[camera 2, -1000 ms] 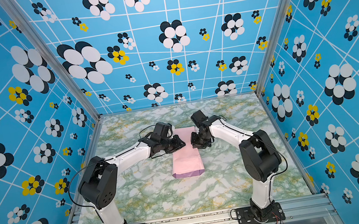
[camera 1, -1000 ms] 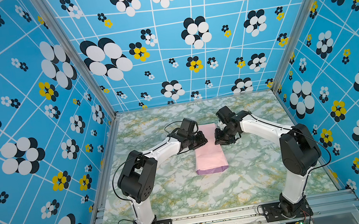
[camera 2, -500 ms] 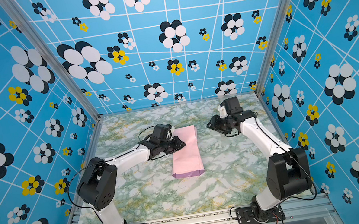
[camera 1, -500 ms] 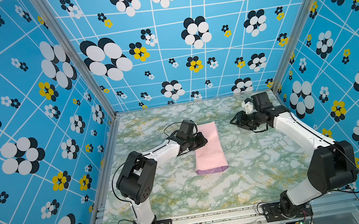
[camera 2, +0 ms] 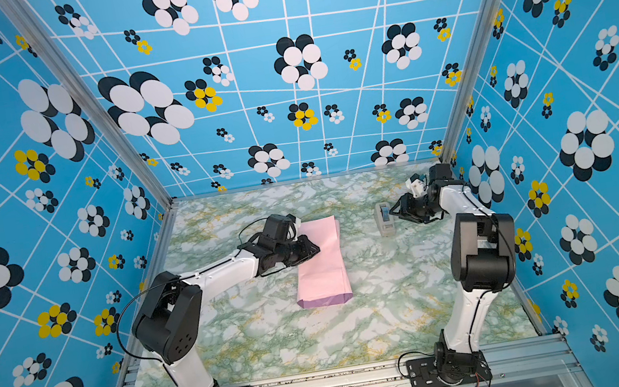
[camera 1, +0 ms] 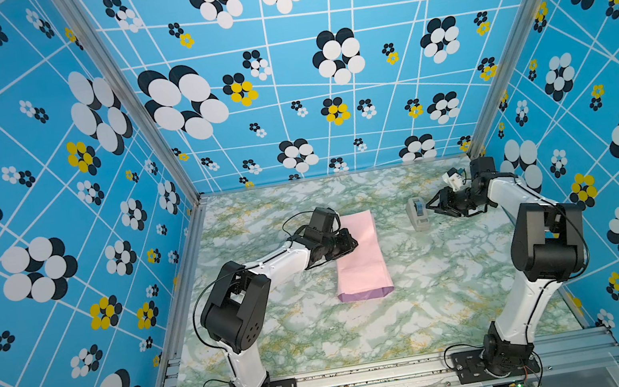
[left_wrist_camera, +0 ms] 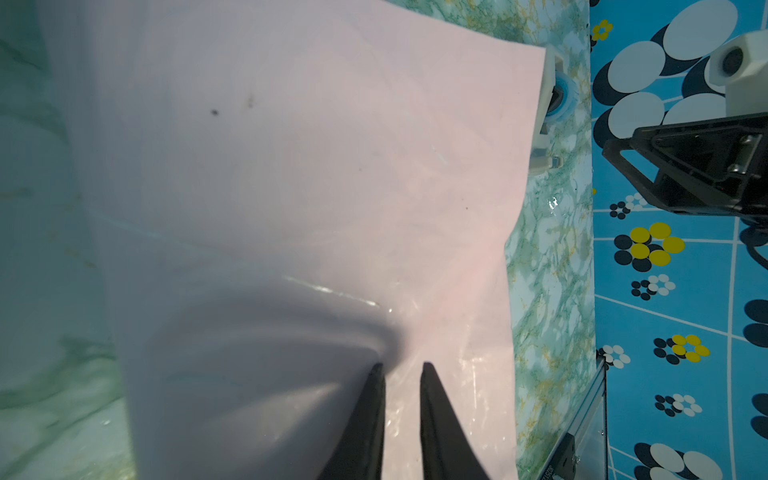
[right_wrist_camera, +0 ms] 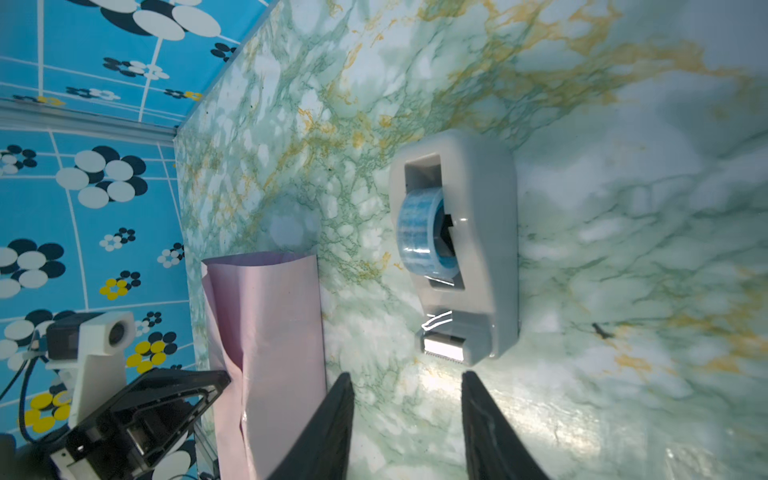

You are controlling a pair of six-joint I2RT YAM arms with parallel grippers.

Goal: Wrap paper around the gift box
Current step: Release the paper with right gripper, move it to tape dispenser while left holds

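Swinging away from the paper (camera 1: 361, 266) within the last second, right gripper (right_wrist_camera: 407, 374) was still moving near the tape dispenser (right_wrist_camera: 469, 249), jaws open and empty. Left gripper (left_wrist_camera: 401, 365), jaws barely parted, stayed pressing the folded paper mid-table. Gift box hidden, presumably inside. Taping the seam judged next.

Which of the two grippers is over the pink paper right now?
The left gripper, tips over the paper; the right gripper is off it, open, facing the tape dispenser.
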